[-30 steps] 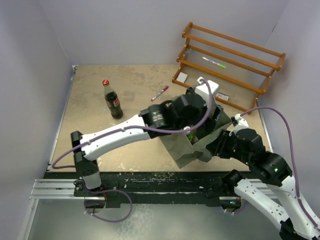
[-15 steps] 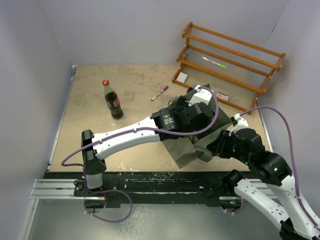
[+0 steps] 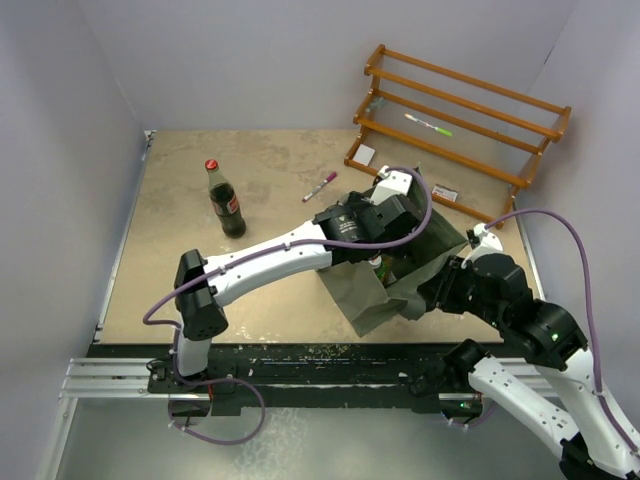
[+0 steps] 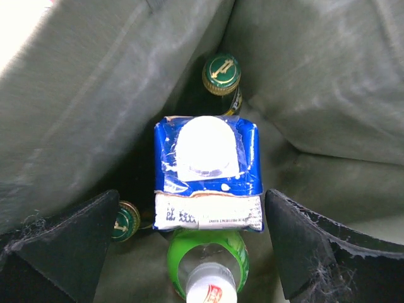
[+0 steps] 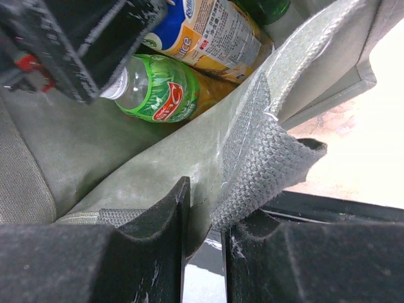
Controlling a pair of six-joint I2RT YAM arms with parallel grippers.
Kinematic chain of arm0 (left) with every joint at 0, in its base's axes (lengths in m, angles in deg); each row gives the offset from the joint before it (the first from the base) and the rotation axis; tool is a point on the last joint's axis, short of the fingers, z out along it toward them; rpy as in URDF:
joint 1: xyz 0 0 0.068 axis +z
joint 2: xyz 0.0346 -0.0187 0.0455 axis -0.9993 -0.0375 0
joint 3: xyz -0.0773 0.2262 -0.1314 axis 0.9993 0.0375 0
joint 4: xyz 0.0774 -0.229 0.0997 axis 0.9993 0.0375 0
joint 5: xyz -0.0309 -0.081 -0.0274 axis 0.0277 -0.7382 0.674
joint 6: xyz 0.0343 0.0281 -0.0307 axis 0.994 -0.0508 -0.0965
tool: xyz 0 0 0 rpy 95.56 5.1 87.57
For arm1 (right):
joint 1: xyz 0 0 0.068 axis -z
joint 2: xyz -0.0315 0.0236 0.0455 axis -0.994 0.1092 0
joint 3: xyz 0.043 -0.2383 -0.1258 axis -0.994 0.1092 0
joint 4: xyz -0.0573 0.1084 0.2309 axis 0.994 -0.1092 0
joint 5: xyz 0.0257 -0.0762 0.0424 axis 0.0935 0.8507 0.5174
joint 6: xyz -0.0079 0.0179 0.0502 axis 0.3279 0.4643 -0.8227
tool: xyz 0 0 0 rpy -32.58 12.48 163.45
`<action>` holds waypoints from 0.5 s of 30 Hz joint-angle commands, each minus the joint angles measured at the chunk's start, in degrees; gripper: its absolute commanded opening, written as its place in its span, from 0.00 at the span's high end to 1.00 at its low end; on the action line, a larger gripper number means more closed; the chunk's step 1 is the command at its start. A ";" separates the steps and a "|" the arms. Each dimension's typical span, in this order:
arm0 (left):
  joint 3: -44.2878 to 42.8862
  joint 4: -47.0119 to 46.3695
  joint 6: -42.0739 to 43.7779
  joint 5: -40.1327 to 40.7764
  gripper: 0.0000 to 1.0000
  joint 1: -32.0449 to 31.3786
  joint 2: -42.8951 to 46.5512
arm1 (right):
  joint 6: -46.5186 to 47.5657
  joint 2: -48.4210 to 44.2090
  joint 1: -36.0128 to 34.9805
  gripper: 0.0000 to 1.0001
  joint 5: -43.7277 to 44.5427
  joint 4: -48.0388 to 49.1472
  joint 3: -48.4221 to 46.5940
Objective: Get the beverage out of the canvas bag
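The grey-green canvas bag [image 3: 365,295] stands at the table's right front. My left gripper [image 4: 189,252] is open, reaching down into the bag's mouth. Between and below its fingers stand a blue-topped carton [image 4: 207,173] with a white cap, a green-labelled clear bottle [image 4: 208,268] with a white cap, and two dark green bottles with gold-printed caps [image 4: 221,72] [image 4: 125,221]. My right gripper [image 5: 205,252] is shut on the bag's rim and strap [image 5: 265,158]. Its view shows the green-labelled bottle [image 5: 161,91], the carton's orange side [image 5: 214,35] and my left gripper's finger [image 5: 82,38].
A cola bottle [image 3: 225,200] with a red cap stands on the table at the left rear. A pink pen [image 3: 320,186] lies mid-table. A wooden rack [image 3: 455,125] holding a green pen stands at the back right. White cards lie beside the rack.
My left arm has moved down and its gripper has gone deeper into the bag's mouth. My right gripper keeps its hold on the bag's rim.
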 commanded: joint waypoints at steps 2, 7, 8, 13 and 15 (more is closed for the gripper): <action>-2.03 0.97 -1.49 -1.71 0.01 1.11 -2.33 | -0.52 -0.17 -0.04 0.74 3.34 -1.71 -2.45; -0.83 -1.73 -0.36 -3.80 0.01 1.62 -3.83 | -0.91 0.00 -0.09 0.74 3.42 -1.69 -2.45; -0.71 -1.85 -0.45 -4.51 0.01 1.94 -4.25 | -1.00 -0.05 -0.04 0.74 3.55 -1.61 -2.45; 0.52 -1.45 -2.67 -7.57 0.01 3.51 -4.97 | -1.18 0.32 -0.10 0.74 3.96 -1.23 -4.90; 0.85 -1.52 -2.36 -7.98 0.01 3.57 -4.98 | -1.18 0.56 -0.04 0.74 3.84 -1.47 -5.37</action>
